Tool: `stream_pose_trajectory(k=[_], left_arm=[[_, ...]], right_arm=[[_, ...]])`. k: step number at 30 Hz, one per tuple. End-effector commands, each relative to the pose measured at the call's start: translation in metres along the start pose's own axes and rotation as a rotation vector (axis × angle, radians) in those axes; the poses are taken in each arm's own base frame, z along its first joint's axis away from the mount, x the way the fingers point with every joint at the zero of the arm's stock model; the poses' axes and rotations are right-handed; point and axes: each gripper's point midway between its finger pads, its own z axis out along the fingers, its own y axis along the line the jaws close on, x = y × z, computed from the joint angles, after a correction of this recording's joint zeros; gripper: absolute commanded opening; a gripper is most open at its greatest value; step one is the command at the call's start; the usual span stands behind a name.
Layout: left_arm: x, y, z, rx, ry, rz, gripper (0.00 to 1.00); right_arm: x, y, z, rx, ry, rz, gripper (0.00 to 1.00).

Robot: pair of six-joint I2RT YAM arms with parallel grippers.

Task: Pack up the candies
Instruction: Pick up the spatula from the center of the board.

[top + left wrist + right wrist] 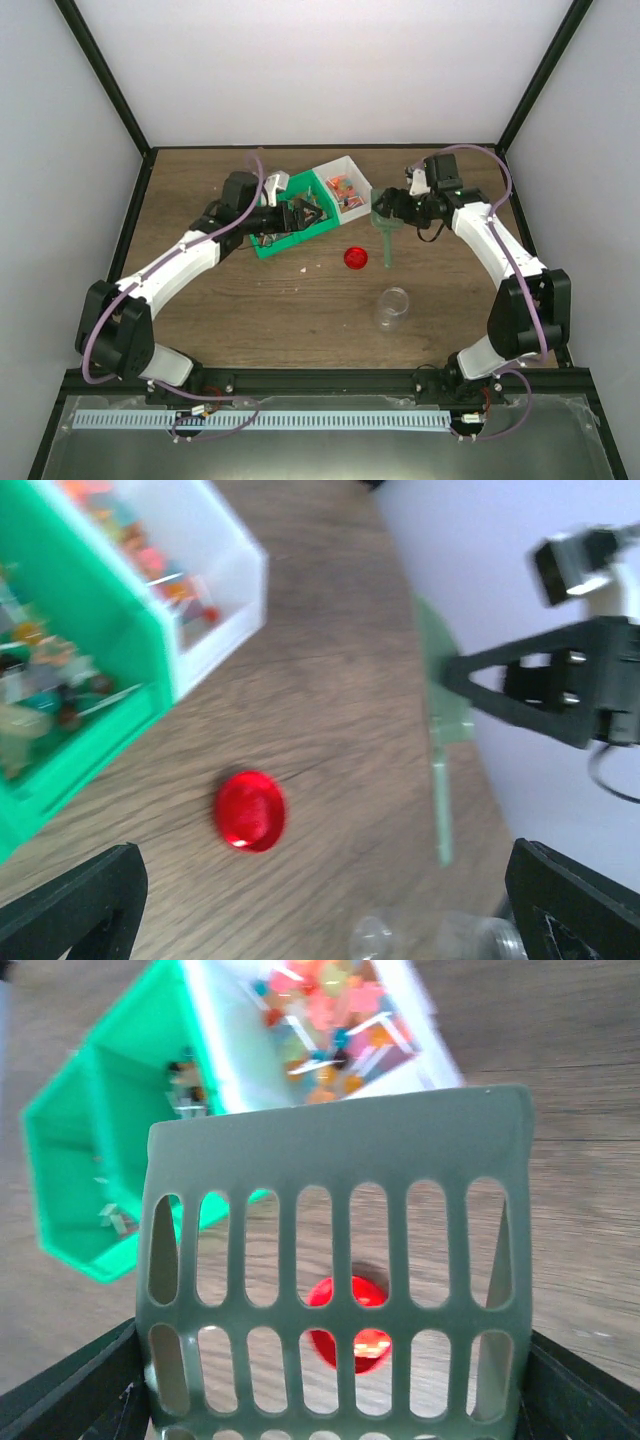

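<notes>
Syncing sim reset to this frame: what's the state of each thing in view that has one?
left gripper: open, empty.
right gripper: shut on the scoop.
scoop: held, nothing in it.
jar: upright, lid off, looks empty.
red lid: lying on the table, off the jar.
candies: piled in the white bin.
green bin: small items in both compartments.

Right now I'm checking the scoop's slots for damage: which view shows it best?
Right wrist: the green slotted scoop fills the frame, slots clear. Top external shows it small; left wrist, a blurred edge-on sliver.
</notes>
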Motion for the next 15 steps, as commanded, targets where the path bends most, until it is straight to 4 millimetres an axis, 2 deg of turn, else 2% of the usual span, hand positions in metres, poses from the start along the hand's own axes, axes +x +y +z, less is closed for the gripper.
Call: stream_pose_trajectory(k=[1,5,10,12,15], left_arm=[[-0.007,-0.058,-0.011,0.288,-0.044,0.069,1.00],[-0.011,-0.077,-0.016,0.382,-0.080,0.087,1.00],[-0.011,-0.092,-0.013,0.425,-0.071,0.117,1.00],[-0.010,-0.099,-0.010,0.442,-0.061,0.140,0.97],[-0.003,-0.116,-0.001,0.477,-0.029,0.192,0.88]], right_arm=[[-0.013,0.061,-0.018,-0.303,0.001,0.040,0.76],[-0.003,0.091,-0.026,-0.510,0.067,0.101,0.75],[0.001,0.110,-0.041,-0.645,0.082,0.137,0.74],[0.004,0.115,-0.045,-0.687,0.088,0.152,0.74],[0.007,0.117,-0.047,-0.710,0.090,0.164,0.74]])
